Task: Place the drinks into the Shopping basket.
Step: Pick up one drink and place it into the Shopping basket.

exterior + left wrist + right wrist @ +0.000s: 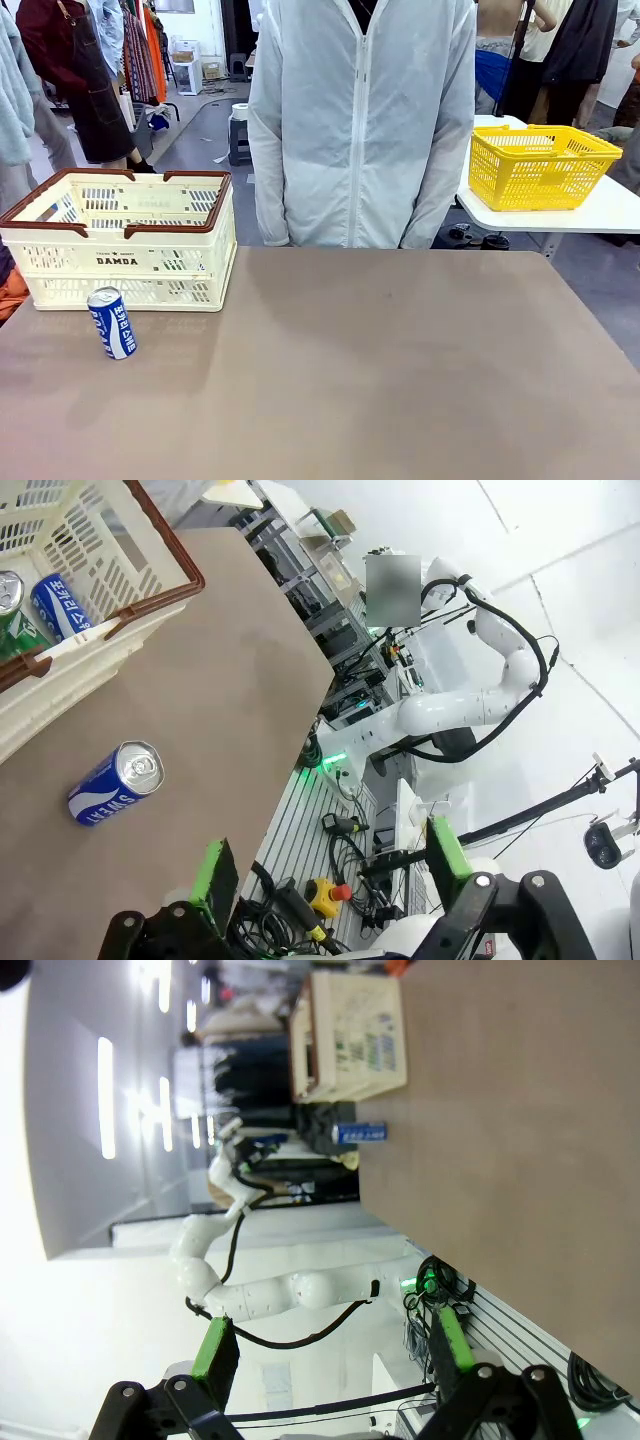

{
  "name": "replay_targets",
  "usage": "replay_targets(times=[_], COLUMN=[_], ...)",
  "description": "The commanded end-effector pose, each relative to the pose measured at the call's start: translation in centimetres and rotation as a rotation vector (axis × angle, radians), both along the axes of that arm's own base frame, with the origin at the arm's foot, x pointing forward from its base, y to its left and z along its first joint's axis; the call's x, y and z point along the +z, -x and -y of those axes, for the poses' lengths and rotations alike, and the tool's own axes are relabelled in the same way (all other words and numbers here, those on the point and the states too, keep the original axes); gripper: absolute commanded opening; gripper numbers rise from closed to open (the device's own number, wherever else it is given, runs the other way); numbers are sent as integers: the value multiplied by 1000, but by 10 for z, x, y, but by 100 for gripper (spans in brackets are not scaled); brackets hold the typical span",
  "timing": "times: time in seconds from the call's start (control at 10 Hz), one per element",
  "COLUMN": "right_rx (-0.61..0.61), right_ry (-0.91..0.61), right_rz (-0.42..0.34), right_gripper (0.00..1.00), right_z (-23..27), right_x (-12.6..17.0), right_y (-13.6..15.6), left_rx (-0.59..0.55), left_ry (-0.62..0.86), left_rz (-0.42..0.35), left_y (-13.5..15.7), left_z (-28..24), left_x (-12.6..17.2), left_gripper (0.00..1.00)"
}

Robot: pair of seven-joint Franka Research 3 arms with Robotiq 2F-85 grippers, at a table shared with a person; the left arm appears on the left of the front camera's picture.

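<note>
One small blue aluminium can with white lettering and a silver top [112, 322] stands upright on the brown counter [380, 370], just in front of the cream-white slotted plastic basket with brown rim and handles [130, 262] and near the counter's left edge. From the left wrist the same can [115, 783] sits close below that basket's corner [150, 590], and through the open top two more cans lie inside: a second blue one [60, 605] and a green one with a silver top [15, 610].

The can is probably light and rigid but thin-walled, so a hard squeeze could dent it; its smooth round side looks slippery and may roll if tipped. The best hold is likely across the middle of the cylinder, pads on opposite sides, approached from above or the side.

The left claw [330, 885] hangs above the counter edge with its green-padded fingers spread wide and nothing between them. The right claw [328, 1350] is likewise wide apart and empty, well away from the can [362, 1133].

The counter is flat, matte and otherwise bare. A person in a white zipped jacket [362, 120] stands at the far side, and a yellow mesh plastic basket [540, 165] rests on a white table [610, 212] behind.
</note>
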State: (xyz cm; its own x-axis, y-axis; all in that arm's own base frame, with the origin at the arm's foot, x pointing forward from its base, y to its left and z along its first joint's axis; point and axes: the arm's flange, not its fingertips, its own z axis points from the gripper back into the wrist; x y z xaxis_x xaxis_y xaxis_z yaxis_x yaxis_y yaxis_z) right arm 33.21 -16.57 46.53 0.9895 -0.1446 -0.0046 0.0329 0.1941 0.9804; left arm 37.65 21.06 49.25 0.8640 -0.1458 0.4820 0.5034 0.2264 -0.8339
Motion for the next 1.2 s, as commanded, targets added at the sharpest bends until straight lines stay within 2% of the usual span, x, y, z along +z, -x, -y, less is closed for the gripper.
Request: replay_targets(times=[0.0, 0.1, 0.2, 0.3, 0.5, 0.6, 0.7, 0.8, 0.9, 1.0, 1.1], right_rx=[6, 6, 6, 6, 6, 6, 6, 6, 6, 6, 6], right_ry=[1, 1, 1, 1, 1, 1, 1, 1, 1, 1, 1], right_rz=[-16, -16, -16, -16, -16, -16, -16, -16, -16, -16, -16], right_gripper=[100, 100, 100, 100, 100, 100, 100, 100, 100, 100, 100], right_z=[0, 0, 0, 0, 0, 0, 0, 0, 0, 0, 0], right_x=[4, 4, 4, 4, 4, 4, 4, 4, 4, 4, 4], right_y=[1, 1, 1, 1, 1, 1, 1, 1, 1, 1, 1], left_rx=[-8, 0, 96, 171, 237, 266, 395, 423, 524, 500, 508], left_ry=[-6, 0, 15, -97, -344, -510, -653, -743, -861, -903, -963], left_rz=[-5, 0, -148, -167, -168, -163, -152, -136, 0, 33, 33], left_y=[4, 0, -19, -1, 39, 44, 47, 52, 53, 51, 46], left_z=[0, 0, 3, 32, 108, 131, 150, 165, 181, 195, 208], left_x=[1, 0, 10, 10, 0, -9, -17, -21, -23, -26, -29], left_gripper=[100, 100, 100, 100, 100, 100, 100, 100, 100, 100, 100])
